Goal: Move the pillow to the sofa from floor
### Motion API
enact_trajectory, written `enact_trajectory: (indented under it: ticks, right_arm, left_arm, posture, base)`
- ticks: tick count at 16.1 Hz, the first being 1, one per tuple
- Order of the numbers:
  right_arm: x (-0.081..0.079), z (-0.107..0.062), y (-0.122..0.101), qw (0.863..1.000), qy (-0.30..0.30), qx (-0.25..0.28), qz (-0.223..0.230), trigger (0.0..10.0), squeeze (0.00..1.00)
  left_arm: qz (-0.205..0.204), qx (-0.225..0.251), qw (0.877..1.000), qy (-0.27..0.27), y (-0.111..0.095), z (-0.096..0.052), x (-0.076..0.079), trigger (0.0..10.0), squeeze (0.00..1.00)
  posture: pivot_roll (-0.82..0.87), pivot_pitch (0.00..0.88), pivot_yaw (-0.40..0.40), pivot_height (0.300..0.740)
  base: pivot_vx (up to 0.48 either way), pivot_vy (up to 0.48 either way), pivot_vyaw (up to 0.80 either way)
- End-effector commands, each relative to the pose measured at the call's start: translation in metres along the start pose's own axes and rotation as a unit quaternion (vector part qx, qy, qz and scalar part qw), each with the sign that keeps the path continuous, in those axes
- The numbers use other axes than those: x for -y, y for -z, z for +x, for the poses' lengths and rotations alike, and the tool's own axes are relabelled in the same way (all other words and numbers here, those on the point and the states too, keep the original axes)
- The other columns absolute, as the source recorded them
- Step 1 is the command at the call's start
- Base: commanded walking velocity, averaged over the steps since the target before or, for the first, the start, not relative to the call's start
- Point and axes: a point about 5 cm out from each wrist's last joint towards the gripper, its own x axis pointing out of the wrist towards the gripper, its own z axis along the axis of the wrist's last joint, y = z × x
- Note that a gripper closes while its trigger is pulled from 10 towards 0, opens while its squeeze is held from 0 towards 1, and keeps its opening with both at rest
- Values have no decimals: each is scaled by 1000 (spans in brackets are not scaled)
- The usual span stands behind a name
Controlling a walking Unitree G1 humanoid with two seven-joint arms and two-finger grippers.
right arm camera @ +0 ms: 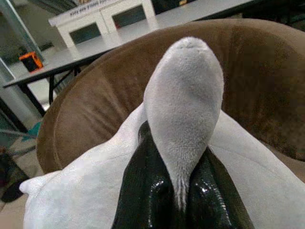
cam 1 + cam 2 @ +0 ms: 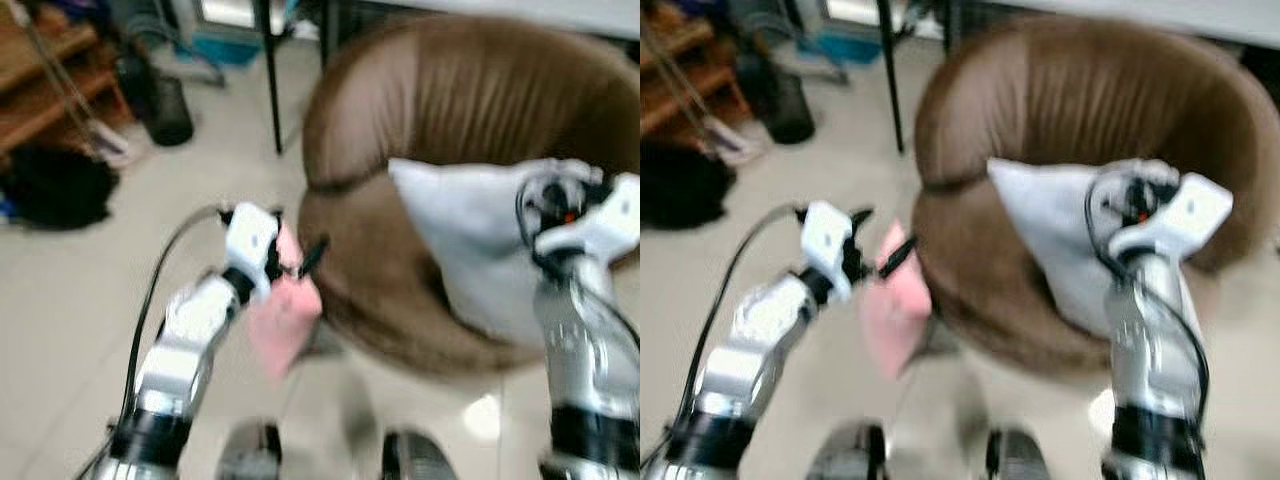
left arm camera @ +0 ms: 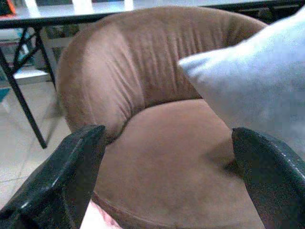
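Right hand [image 1: 183, 191] is ours to mind first: its two black fingers are pressed together on a corner of the grey pillow [image 2: 475, 245], and that pinched corner stands up between them in the right wrist view; the pillow itself hangs over the seat of the brown sofa [image 2: 400, 300], its lower edge at or near the cushion, though we cannot tell whether it truly rests there. We judge the step in hand to be the setting-down; to do it well we should carry the pillow a little deeper toward the curved backrest, lower until the cushion takes its weight, and only then part the fingers, so it does not slide off the front rim onto the floor [image 2: 60, 300]. Our left hand [image 3: 167, 176] is spread wide, facing the seat from the sofa's front edge, with something pink [image 2: 285, 320] lying on the floor below it; we cannot tell what that is, and we should keep that arm clear of the pillow's path.
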Motion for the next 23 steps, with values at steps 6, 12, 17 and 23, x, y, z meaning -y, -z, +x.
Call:
enact_trajectory:
  ticks: [6,12,17,23]
  right_arm:
    - [2,-11,-15,999,-1,37,-6,10000,0]
    - [0,-11,-14,999,-8,27,-16,10000,0]
    - [-2,-11,-12,999,-11,22,-21,10000,0]
    - [-1,-11,-11,1000,-4,19,-21,10000,0]
  left_arm:
    - [4,5,1000,19,-3,5,0,10000,0]
    - [4,6,1000,21,-2,8,0,10000,0]
    - [5,2,1000,28,1,5,1,10000,0]
    - [9,-17,998,67,7,2,8,10000,0]
  posture:
    - [-28,43,11,740]
    - [-30,26,8,740]
    - [-26,19,1,740]
    - [-25,31,7,740]
  base:
    - [51,0,0]
    - [344,0,-475]
    - [345,0,0]
    - [274,0,0]
